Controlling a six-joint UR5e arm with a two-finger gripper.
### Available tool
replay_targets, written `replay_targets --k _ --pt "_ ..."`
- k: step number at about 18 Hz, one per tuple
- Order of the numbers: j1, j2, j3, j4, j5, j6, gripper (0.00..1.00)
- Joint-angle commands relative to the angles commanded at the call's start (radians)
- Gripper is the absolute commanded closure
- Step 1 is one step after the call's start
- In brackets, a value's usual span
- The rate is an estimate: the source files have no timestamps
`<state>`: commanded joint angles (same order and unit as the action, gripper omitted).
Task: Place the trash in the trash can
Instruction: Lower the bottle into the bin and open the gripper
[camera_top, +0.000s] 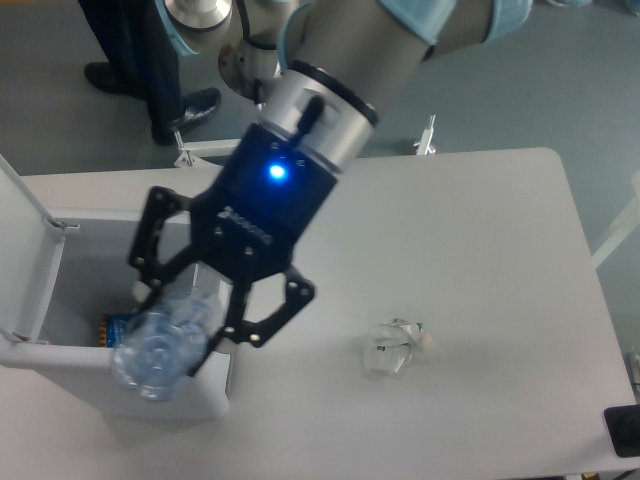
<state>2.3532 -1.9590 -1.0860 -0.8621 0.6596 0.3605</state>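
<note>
Reaching in from the far side, leaning high and left over the table (480, 230). Wrist tilted down toward the near left, blue light glowing on the black gripper body, pale lettering printed just below it but too blurred to read. Moving above the open trash can (60, 360) at the near left, lid standing up at the left edge. Gripper (185, 325) clamped around the crushed clear bottle (165, 340), held above the bin's near right rim. Showing inside the bin, a sliver of blue packet (115, 325), print unreadable. Lying alone on the tabletop to the right, well apart from the bin, the small crumpled wrapper wad (392, 346).
</note>
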Motion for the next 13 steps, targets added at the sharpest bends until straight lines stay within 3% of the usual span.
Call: replay_targets --k 7,8,12,13 --pt "-0.032 0.065 -0.150 0.011 0.008 0.015 0.50" --pt "-0.035 0.065 -0.164 0.012 0.008 0.015 0.45" --pt "-0.052 0.066 -0.204 0.015 0.017 0.023 0.03" --pt "-0.052 0.069 -0.213 0.017 0.017 0.023 0.00"
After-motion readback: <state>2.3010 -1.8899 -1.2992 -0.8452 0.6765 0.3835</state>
